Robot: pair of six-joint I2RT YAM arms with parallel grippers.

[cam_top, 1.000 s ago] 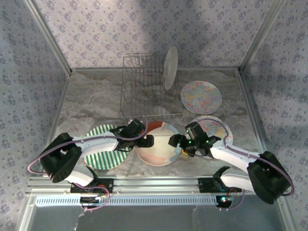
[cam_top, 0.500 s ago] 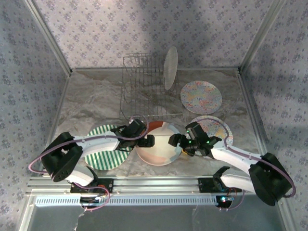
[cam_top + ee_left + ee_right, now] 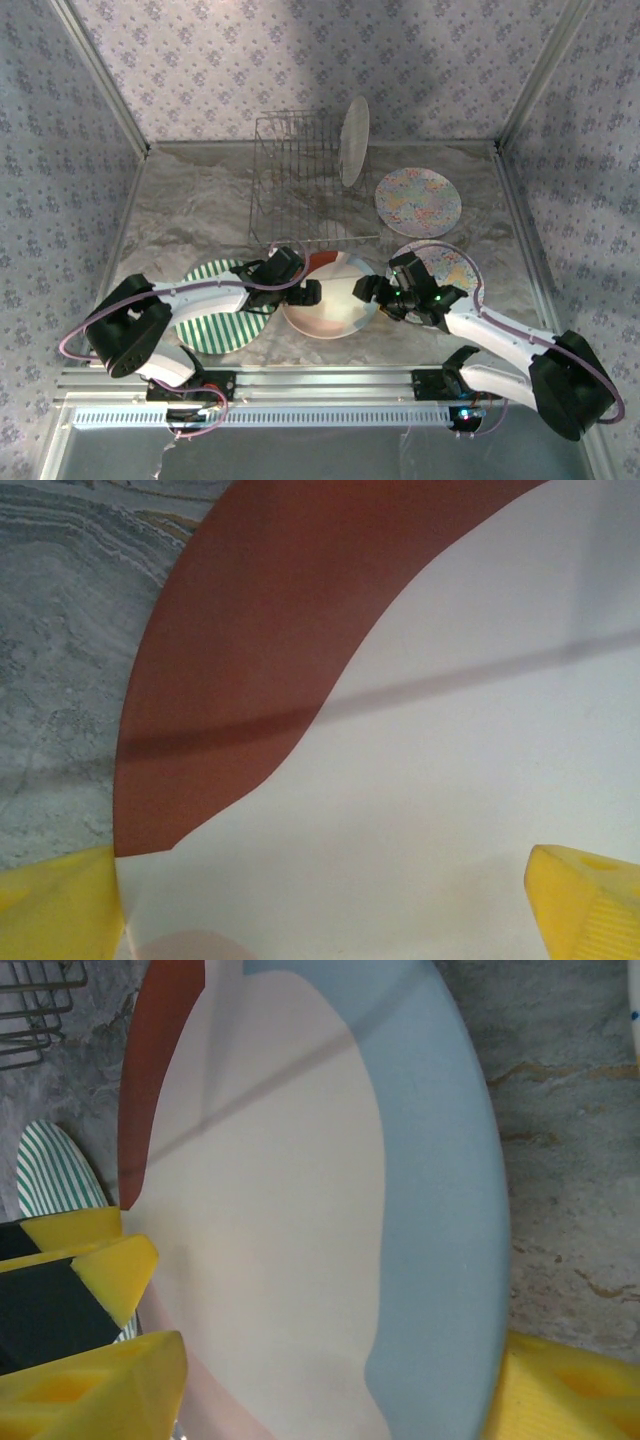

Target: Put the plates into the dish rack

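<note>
Cream plate (image 3: 335, 312) sits on the table (image 3: 190, 210) at lower centre, below the dish rack (image 3: 300, 180). Left end effector (image 3: 312, 293) is at its left rim and right end effector (image 3: 362, 291) at its right rim. Both jaws are spread wide, clamping nothing.

The cream plate with red and blue patches (image 3: 300, 1210) sits between the right hand's (image 3: 335, 1390) spread yellow fingers, with the left hand (image 3: 95, 1255) at its left rim.
</note>
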